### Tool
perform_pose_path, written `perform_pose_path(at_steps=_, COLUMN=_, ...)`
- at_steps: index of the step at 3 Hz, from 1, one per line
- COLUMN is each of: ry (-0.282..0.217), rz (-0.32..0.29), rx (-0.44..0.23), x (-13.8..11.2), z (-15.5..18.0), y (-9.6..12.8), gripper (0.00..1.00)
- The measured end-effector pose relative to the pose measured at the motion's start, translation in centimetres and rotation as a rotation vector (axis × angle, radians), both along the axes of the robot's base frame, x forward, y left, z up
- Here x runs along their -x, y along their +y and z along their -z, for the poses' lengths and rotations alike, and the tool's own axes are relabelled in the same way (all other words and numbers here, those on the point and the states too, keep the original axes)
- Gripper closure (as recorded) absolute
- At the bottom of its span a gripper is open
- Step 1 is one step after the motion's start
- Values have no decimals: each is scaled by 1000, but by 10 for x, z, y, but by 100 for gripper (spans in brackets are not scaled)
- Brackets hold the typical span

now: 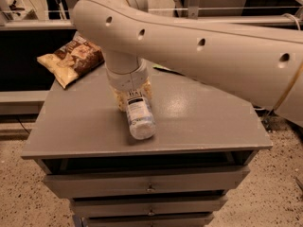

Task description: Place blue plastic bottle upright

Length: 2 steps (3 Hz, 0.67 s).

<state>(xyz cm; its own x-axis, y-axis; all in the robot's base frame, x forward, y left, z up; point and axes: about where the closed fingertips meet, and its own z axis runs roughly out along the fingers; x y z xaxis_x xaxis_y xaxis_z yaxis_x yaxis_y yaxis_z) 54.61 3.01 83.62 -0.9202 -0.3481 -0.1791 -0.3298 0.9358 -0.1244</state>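
The blue plastic bottle (139,116) lies on its side on the gray counter (208,117), a little left of the middle. Its base end points toward the front edge and stops near that edge, still fully on the surface. Its other end, with the dark square logo on the label, goes under the claw (131,98).

The claw hangs straight down from the wrist and sits right over this far end of the bottle, low to the counter. You cannot tell from this view whether the claw is spread or already pinching the bottle, because the wrist covers that place.

The thick arm (213,51) crosses above the back and right part of the counter, from the upper right of the view.

To the right of the bottle you have a wide stretch of open gray surface up to the right edge. To the left there is also open surface, narrower. A snack bag (71,60) lies at the back left corner, well apart from the bottle, and one end of it reaches past the left edge. Under the front edge are drawers (147,186).
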Motion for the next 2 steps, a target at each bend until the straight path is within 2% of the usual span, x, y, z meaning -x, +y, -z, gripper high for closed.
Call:
perform_pose_path(at_steps=1, ry=-45, rz=-26, rx=-7, x=-9, z=-16, y=-2, gripper=87)
perform_pose_path(at_steps=2, ry=-145, rz=-97, rx=-105, x=-24, z=-58, y=-7, gripper=100)
